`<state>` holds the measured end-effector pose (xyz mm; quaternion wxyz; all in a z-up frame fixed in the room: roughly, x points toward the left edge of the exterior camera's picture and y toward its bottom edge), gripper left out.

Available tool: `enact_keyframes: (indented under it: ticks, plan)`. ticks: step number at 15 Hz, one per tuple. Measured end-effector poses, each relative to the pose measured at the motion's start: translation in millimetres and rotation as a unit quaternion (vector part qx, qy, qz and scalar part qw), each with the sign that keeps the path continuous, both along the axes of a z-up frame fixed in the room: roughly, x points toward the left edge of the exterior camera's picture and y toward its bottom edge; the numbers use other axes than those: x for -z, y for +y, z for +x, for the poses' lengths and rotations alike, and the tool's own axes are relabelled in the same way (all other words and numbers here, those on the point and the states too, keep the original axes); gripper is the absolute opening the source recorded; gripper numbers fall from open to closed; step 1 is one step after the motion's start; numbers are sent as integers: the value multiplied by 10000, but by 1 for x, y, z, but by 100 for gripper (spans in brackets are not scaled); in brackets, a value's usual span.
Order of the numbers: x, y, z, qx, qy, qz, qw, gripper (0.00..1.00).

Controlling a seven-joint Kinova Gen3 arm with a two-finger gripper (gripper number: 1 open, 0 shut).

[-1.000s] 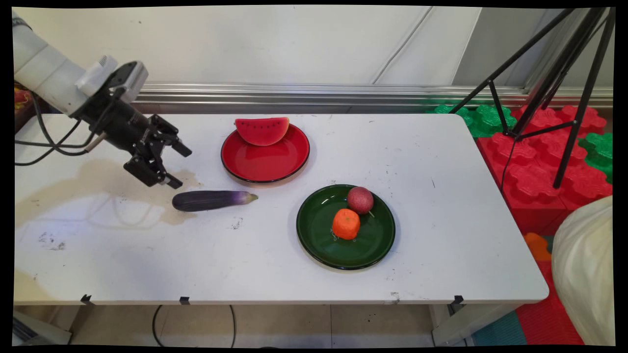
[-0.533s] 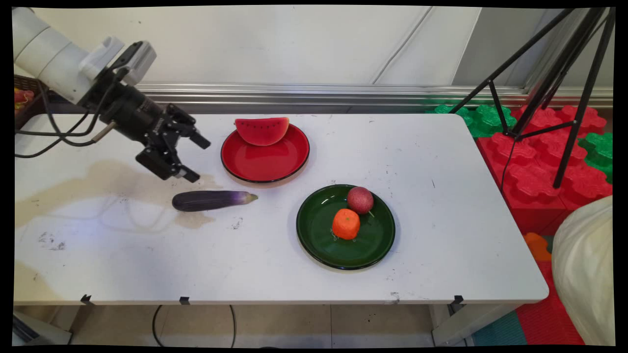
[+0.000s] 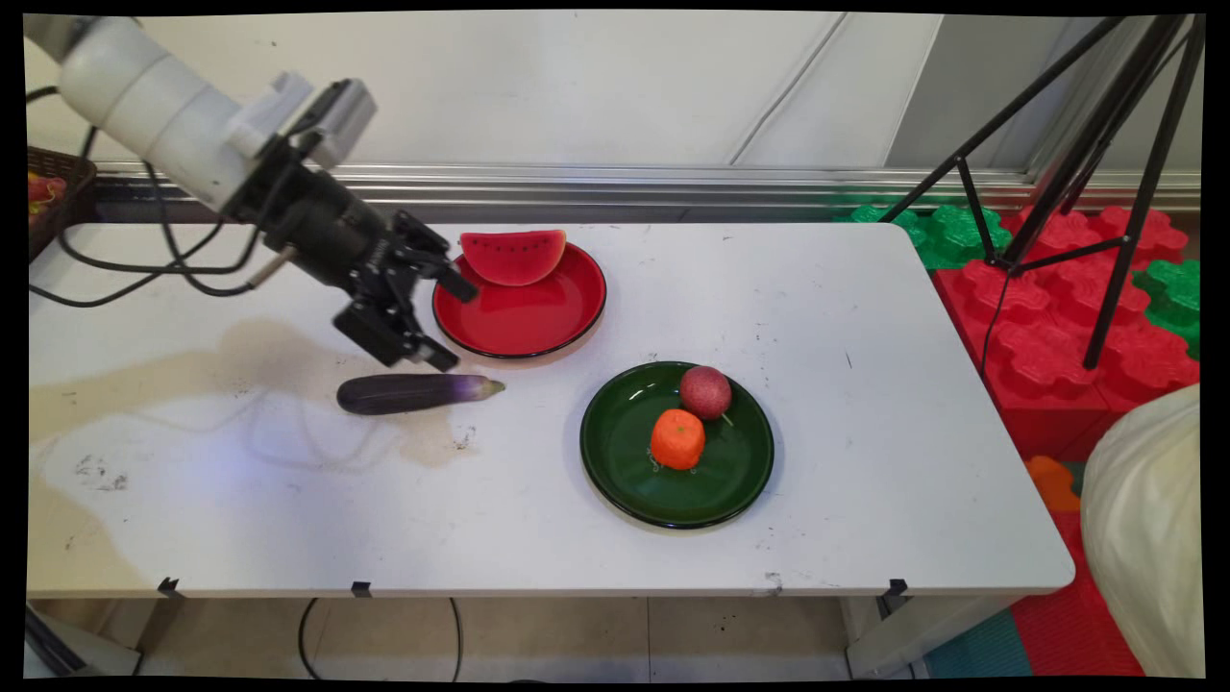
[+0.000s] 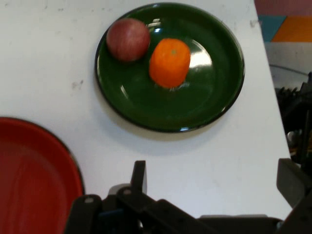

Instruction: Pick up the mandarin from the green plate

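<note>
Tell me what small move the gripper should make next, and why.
Probably keep travelling toward the green plate. The gripper is open and empty, raised above the table between the eggplant and the red plate, and the hand view looks straight at the orange fruit and the reddish fruit on that plate. No task is given, so this is a guess.

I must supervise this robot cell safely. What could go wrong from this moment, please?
1. The open gripper hangs empty close by the red plate's left rim; lowering it onto the rim might knock the plate and tip the watermelon slice that leans on its far edge.
2. The eggplant lies loose just below the gripper; a descent could make it roll.
3. The hanging black cables might drag over the table.
</note>
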<state>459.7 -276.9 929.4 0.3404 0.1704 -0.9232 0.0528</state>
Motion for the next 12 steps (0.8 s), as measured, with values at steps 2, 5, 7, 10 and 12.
enact_keyframes:
  ticks: [2, 5, 7, 10, 12]
  plan:
    - [4, -3, -15, 33, 23, 29, 10000, 100]
    - [15, -10, -48, 117, -1, 83, 9999, 100]
    - [25, -16, -68, 140, -62, 113, 9998, 100]
    - [36, -25, -87, 145, -147, 132, 9997, 100]
    - [46, -33, -103, 145, -228, 154, 9995, 100]
